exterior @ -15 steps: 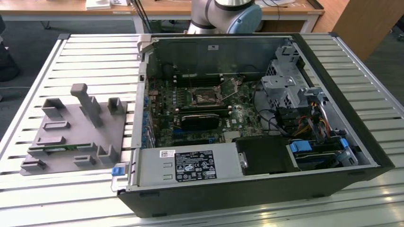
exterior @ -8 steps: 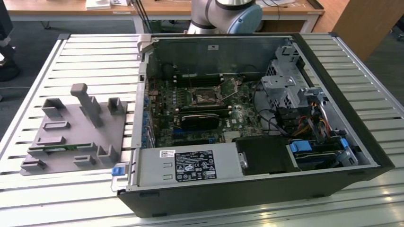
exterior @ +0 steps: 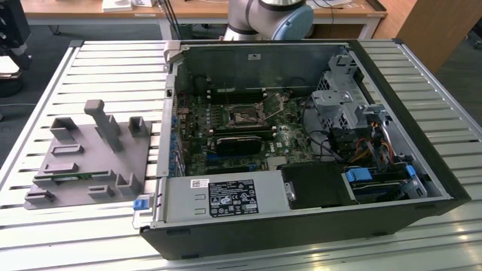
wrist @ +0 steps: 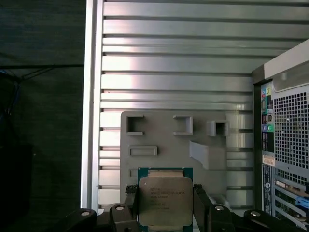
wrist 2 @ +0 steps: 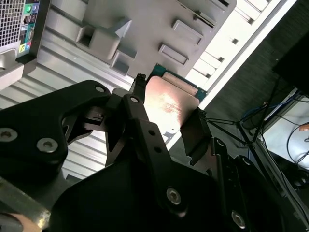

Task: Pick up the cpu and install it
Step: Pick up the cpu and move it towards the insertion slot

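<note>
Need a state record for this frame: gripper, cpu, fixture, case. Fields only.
gripper: shut on the cpu, clamping two opposite edges
cpu: metal top faces the first wrist view, green board edge showing
fixture: grey parts fixture on the slatted table, at the exterior view's left of the case
case: computer case lying with its side open, motherboard exposed
task state: cpu in grip, outside the case

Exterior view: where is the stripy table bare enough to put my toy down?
Bare slats of the table lie past the grey fixture plate toward the far edge, and on the exterior view's right of the computer case. Crowded: the plate's blocks, inside the case. The gripper holds the cpu.
</note>
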Robot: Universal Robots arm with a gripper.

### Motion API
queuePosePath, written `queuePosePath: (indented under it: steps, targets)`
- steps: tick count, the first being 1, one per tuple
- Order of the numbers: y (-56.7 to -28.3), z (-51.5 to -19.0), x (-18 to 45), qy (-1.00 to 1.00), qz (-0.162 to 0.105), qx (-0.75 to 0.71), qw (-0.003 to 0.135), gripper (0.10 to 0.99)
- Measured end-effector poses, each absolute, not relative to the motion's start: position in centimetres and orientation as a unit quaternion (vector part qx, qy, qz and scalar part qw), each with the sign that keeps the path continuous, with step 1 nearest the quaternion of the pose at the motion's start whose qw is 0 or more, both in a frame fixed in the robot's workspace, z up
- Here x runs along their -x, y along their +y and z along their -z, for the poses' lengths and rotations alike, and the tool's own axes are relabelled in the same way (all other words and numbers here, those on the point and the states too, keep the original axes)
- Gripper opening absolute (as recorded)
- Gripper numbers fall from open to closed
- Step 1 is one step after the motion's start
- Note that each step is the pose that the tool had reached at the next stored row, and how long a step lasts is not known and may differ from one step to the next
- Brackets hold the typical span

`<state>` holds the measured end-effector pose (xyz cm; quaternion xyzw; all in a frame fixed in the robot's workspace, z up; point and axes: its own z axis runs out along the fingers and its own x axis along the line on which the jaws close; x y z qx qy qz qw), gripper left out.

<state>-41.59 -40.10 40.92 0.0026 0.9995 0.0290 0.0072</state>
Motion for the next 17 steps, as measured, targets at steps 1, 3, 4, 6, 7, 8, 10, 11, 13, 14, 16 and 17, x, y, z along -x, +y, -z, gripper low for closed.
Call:
queuePosePath:
  steps: [1,3,4,6,7,8,10,11,13,14,16,17]
  targets:
    - [-40.1,-40.9,41.3,1.000,-0.029,-0.003,0.007,0.541]
    - [-40.1,-40.9,40.7,1.000,-0.029,-0.003,0.007,0.541]
    - [-40.1,-40.9,40.4,1.000,-0.029,-0.003,0.007,0.541]
    - [-40.1,-40.9,39.9,1.000,-0.029,-0.003,0.007,0.541]
    - [-40.1,-40.9,39.5,1.000,-0.029,-0.003,0.007,0.541]
    - [-40.1,-40.9,39.2,1.000,-0.029,-0.003,0.007,0.541]
    - [-40.1,-40.9,38.4,1.000,-0.029,-0.003,0.007,0.541]
    - [-40.1,-40.9,38.0,1.000,-0.029,-0.003,0.007,0.541]
    - [-40.1,-40.9,37.3,1.000,-0.029,-0.003,0.007,0.541]
    - [-40.1,-40.9,37.0,1.000,-0.029,-0.003,0.007,0.541]
    - [-40.0,-40.9,36.3,1.000,-0.029,-0.003,0.007,0.541]
    - [-40.0,-40.9,35.9,1.000,-0.029,-0.003,0.007,0.541]
